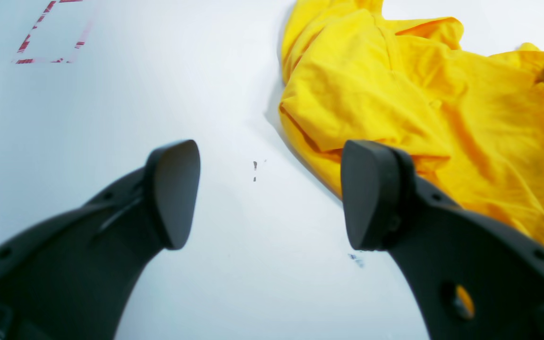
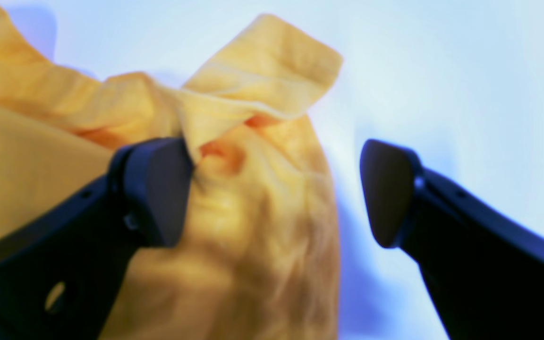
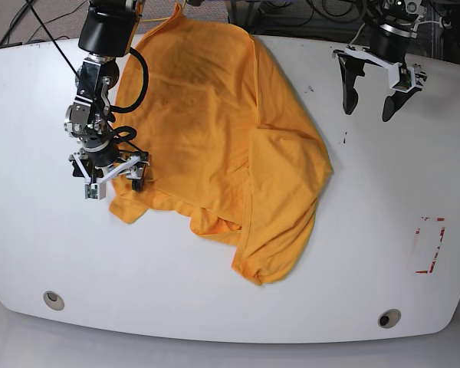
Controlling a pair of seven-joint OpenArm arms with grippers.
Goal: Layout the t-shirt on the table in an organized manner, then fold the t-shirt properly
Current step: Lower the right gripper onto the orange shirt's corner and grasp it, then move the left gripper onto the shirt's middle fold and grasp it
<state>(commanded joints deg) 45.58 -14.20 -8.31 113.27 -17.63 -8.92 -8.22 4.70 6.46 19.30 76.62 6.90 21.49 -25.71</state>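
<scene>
Orange-yellow cloth, the t-shirt (image 3: 222, 138), lay crumpled across the middle of the white table (image 3: 383, 230), one edge hanging past the far rim. My right gripper (image 3: 113, 180) stood at the shirt's rumpled corner with its jaws apart; in the right wrist view one finger (image 2: 158, 189) touched the cloth beneath a folded flap, the other stood over bare tabletop. My left gripper (image 3: 372, 103) hovered just beside the shirt's opposite side, jaws spread and gripping nothing. A red rectangular outline (image 3: 429, 245) marked the table well apart from the shirt.
</scene>
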